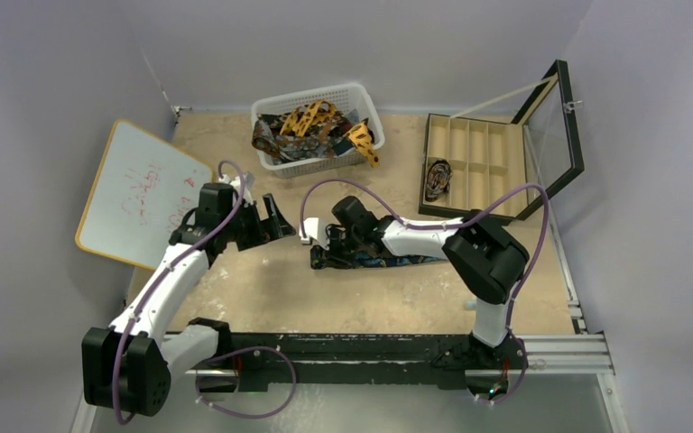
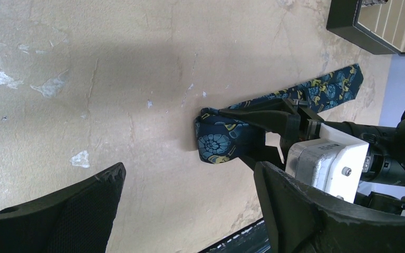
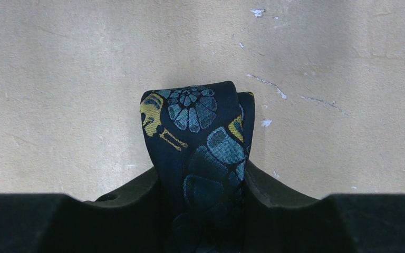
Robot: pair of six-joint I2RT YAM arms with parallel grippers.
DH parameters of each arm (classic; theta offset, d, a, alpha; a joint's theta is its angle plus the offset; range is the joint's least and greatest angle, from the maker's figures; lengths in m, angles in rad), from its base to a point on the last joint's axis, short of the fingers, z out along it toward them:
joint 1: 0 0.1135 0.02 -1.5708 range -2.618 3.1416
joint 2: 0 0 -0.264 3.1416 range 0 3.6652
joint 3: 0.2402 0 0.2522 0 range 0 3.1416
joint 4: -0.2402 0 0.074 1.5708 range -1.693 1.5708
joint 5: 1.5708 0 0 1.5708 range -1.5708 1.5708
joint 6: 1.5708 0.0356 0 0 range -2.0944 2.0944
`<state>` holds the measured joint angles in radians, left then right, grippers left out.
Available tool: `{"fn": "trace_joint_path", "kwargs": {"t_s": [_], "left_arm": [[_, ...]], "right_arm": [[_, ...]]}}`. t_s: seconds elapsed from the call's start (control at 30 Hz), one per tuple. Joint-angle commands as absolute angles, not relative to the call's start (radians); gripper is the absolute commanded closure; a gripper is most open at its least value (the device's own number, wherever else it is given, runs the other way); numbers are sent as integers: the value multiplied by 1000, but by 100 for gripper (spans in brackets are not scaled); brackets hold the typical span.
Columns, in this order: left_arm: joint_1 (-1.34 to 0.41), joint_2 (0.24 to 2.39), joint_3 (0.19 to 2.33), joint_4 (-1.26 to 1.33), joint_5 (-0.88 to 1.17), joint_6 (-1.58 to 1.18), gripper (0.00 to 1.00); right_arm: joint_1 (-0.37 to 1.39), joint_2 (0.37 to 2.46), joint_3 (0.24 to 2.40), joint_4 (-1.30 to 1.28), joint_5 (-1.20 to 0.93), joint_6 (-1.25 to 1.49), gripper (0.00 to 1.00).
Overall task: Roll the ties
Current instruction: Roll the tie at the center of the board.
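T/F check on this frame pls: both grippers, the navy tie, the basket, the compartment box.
1. The right gripper is shut on the folded end of the navy tie. True.
2. The left gripper grips that tie too. False: it is open and empty, beside the tie.
3. The white basket is empty. False: it holds a heap of ties, orange-yellow and dark.
4. The compartment box has its lid open. True.
5. The navy tie's free length hangs off the table. False: it lies flat on the table.
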<state>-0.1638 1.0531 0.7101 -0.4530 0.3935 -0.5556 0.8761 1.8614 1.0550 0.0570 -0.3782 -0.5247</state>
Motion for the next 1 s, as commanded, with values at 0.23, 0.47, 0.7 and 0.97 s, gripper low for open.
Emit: {"fn": "trace_joint_path", "kwargs": {"t_s": [0.23,0.47,0.7,0.97], "left_arm": [[-155,1067,704,-433,415,-542,11],[-155,1063,703,-427,424,-543,11],[-155,1052,695,-417,437,-548,11],[-155,1109,653,-307,550,-583,11]], "right_arm": [[889,1804,1072,33,-375,-484,37],[882,1608,981,125,-329,-296,20],[781,1367,811,182,-162,148,18],[606,1468,864,6,-46,531,46]]}}
